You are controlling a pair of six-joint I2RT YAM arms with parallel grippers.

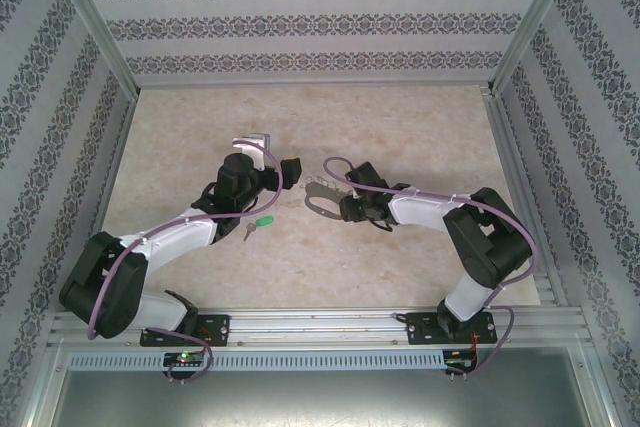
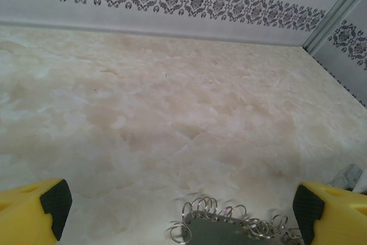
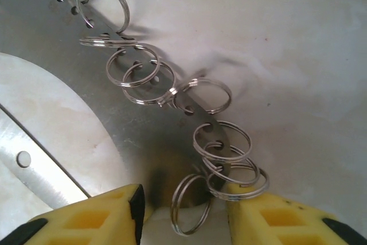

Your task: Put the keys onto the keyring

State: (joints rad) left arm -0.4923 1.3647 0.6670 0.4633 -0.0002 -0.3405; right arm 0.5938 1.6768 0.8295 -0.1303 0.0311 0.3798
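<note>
Right gripper point(image 3: 186, 213) half-open astride grey metal keyring plate with wire rings point(image 3: 146, 136), not clamped; we'd pinch plate, not rings. Left gripper point(image 2: 182, 202) wide open, empty.

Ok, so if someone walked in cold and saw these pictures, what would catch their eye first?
Probably the curved grey metal keyring plate strung with small silver split rings, at the middle of the pale marbled table, with the right hand straddling its end. Then the small silver key with a bright green head, lying nearer the front beside the left arm, and the left hand wide open facing the plate.
</note>
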